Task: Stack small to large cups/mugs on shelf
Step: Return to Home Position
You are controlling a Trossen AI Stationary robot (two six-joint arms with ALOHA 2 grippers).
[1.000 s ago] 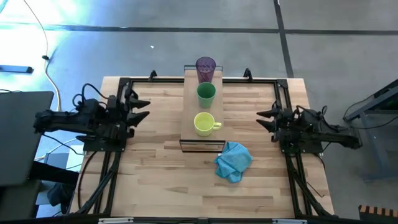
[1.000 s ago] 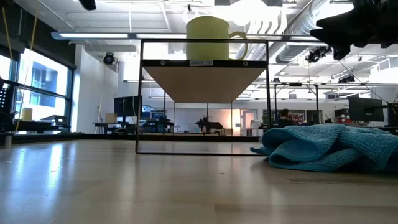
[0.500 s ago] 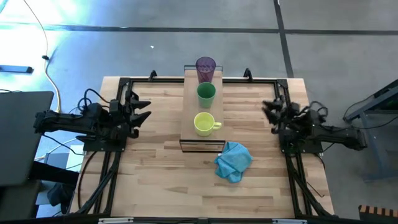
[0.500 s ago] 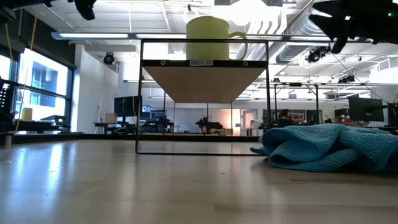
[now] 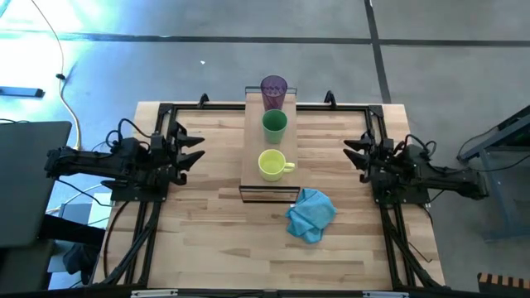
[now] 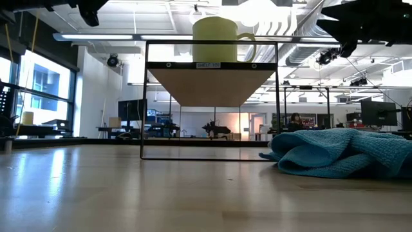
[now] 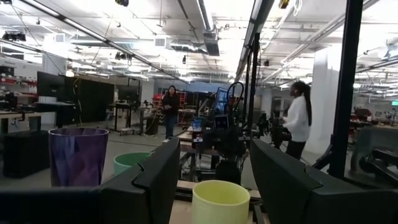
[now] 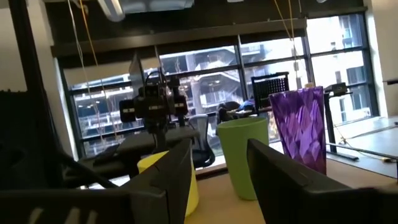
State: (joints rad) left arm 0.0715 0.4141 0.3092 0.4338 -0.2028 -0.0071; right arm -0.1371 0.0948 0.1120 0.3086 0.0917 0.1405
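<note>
We show the left gripper (image 5: 197, 147) and right gripper (image 5: 349, 154), both spread open and empty, near the wooden worktop's (image 5: 215, 240) side edges. Along the raised light-wood shelf (image 5: 251, 142) stand the short yellow mug (image 5: 272, 165) at its near end, the green handleless cup (image 5: 275, 124) midway and the translucent purple tumbler (image 5: 274, 91) at its far end. We judge the placing complete.

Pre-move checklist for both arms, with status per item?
1. Yellow mug, green cup, purple tumbler all on the shelf: ok.
2. Lined up small to large, upright: ok.
3. Left gripper open, empty, off to the shelf's side: ok.
4. Right gripper open, empty, off to the other side: ok.
5. Blue cloth clear of the shelf frame: cannot tell.
</note>
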